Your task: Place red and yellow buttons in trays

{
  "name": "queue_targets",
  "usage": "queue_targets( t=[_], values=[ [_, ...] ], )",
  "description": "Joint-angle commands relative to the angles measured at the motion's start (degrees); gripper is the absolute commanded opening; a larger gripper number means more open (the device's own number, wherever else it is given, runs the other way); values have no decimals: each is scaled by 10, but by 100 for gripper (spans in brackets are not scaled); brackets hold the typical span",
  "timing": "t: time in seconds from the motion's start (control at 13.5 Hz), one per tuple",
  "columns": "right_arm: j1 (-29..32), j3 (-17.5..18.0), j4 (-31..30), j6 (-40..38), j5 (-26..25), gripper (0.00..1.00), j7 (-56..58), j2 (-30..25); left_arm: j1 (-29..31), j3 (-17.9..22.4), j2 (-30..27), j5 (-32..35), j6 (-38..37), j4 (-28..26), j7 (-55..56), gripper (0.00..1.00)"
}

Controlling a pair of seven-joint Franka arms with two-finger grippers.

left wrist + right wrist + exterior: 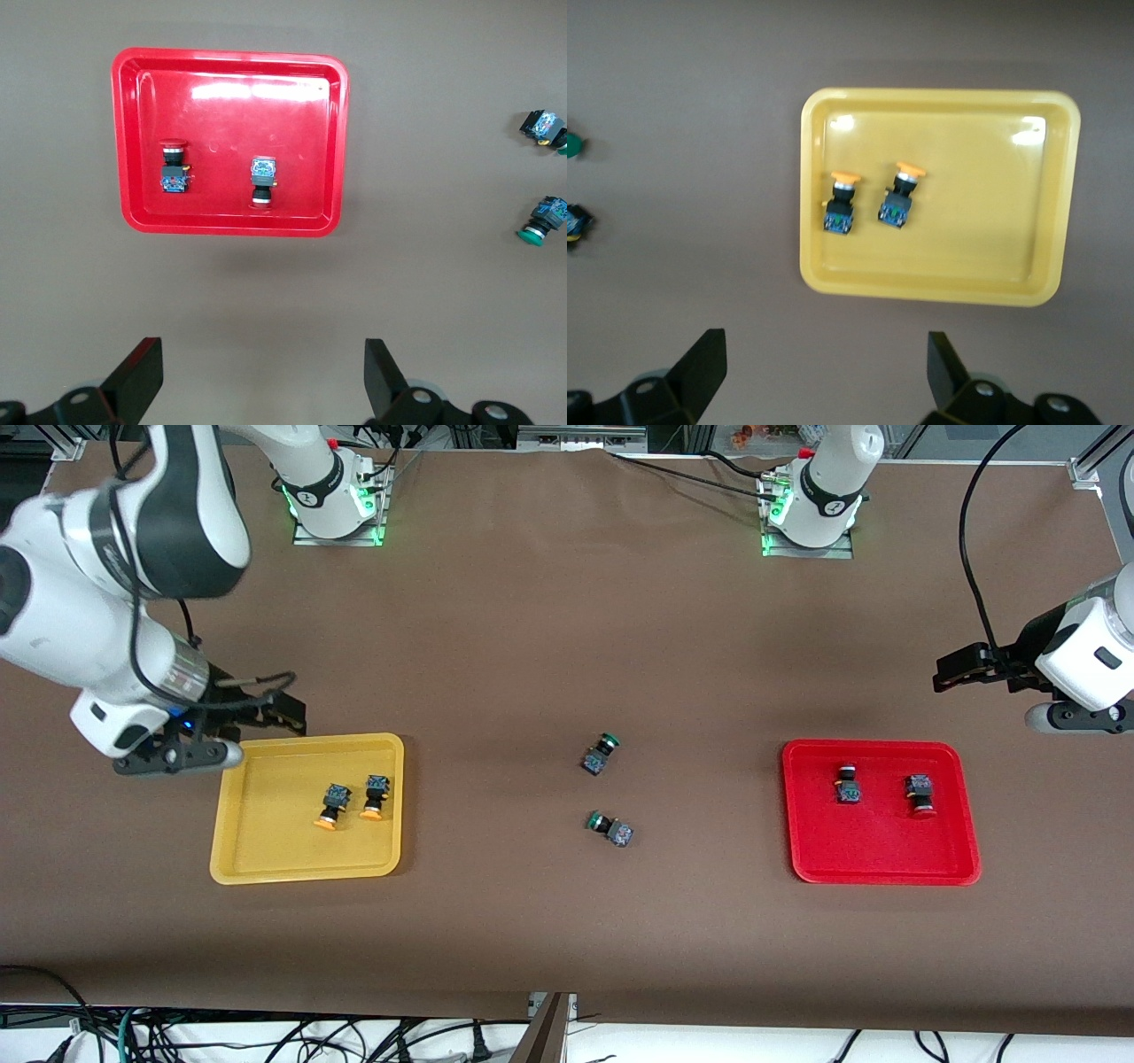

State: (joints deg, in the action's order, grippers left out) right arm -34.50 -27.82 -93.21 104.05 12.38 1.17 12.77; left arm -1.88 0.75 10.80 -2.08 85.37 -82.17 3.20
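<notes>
Sorting looks done: both yellow buttons [351, 801] lie in yellow tray [266, 864], both red buttons [883, 790] in red tray [886, 872], left gripper [264, 387] & right gripper [824, 381] wide open w/ nothing held (green-capped switches [604, 788] stay mid-table), so next is prob just parking arms.

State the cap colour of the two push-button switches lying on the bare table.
Green, clearest in the front view.
</notes>
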Motion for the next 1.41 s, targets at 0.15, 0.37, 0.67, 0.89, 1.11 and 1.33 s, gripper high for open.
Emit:
queue_targets(
  t=[0.15,0.37,0.67,0.89,1.11,1.33],
  values=[
    [21,18,-38,-43,-41,100,1,-62,-1,4,11,-8,-9,21,16,100],
    [156,137,-38,-87,-68,100,1,-106,-1,4,11,-6,-8,21,16,100],
    [190,181,-40,-101,-113,100,1,-126,0,5,14,-6,-8,22,16,100],
    [191,188,-42,-100,-115,100,1,-134,0,5,15,-6,-8,23,16,100],
    [193,183,-27,-101,-111,100,0,-124,0,5,15,-6,-8,23,16,100],
    [189,186,-3,-103,-114,100,5,-112,1,5,15,-6,-8,23,16,100]
  ],
)
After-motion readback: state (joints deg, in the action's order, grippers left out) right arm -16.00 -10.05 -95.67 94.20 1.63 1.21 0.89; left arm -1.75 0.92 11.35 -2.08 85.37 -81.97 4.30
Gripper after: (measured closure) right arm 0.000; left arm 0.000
